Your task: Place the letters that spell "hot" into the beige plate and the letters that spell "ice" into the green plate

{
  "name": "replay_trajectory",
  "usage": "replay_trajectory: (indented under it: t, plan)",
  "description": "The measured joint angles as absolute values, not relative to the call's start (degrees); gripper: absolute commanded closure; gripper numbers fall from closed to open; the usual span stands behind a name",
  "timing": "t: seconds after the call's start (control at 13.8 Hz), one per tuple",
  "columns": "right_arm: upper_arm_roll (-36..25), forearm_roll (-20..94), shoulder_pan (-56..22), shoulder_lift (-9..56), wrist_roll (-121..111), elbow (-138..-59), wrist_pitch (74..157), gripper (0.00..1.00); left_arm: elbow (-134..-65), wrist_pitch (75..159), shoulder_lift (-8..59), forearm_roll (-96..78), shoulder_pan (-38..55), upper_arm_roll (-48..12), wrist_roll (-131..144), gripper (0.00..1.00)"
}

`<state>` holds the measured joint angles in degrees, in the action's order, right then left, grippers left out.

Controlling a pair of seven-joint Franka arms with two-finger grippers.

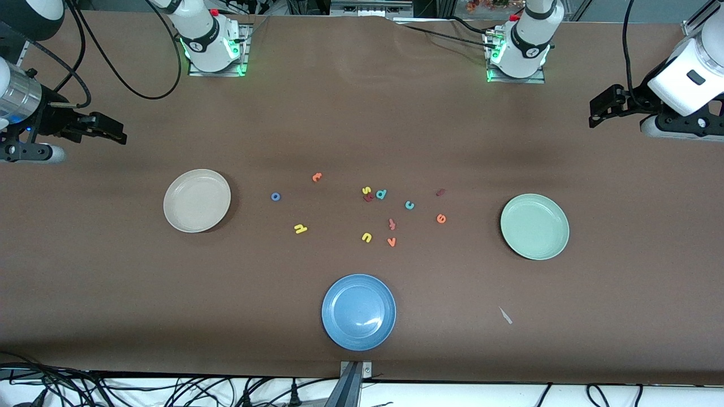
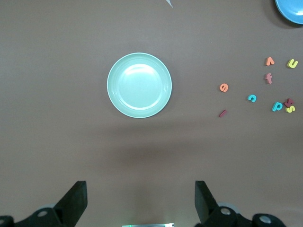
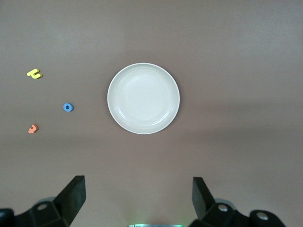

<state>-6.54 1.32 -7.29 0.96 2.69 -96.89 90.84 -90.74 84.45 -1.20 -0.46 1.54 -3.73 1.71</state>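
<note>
While both arms wait raised at the two ends of the brown surface (image 1: 362, 113), no letter has yet been moved, so the task stands at its first step.

The round shallow cream-beige plate (image 1: 197, 200) lies toward the right arm's end and holds nothing; the round shallow pale mint-green plate (image 1: 534, 226) lies toward the left arm's end, equally bare. A round blue plate (image 1: 358, 311) lies nearer the front camera, between them.

The left pincer (image 2: 139, 203) hangs over bare surface near the green plate, fingers wide apart and holding nothing. The right pincer (image 3: 137, 201) hangs likewise near the beige plate, fingers apart, unloaded.

The foam letters lie scattered between the plates. The yellow h (image 1: 300, 228), blue ring-shaped o (image 1: 275, 196) and orange t (image 1: 317, 177) lie toward the beige plate. The teal c (image 1: 409, 205), orange e (image 1: 441, 218) and dark maroon bar-like i (image 1: 440, 192) lie toward the green plate.

The next move probably calls for either pincer to descend on its closest letter; each piece is small and flat, so precise centring is required.
</note>
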Motion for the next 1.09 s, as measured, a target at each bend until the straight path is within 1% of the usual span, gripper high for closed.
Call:
replay_trajectory:
  t: [1.09]
  plan:
    - [-6.5,1.3,-7.3,1.0,2.7,-96.9,90.8,0.00,-90.7,84.4,-1.2,-0.5,1.5,-3.7,1.7,0.00]
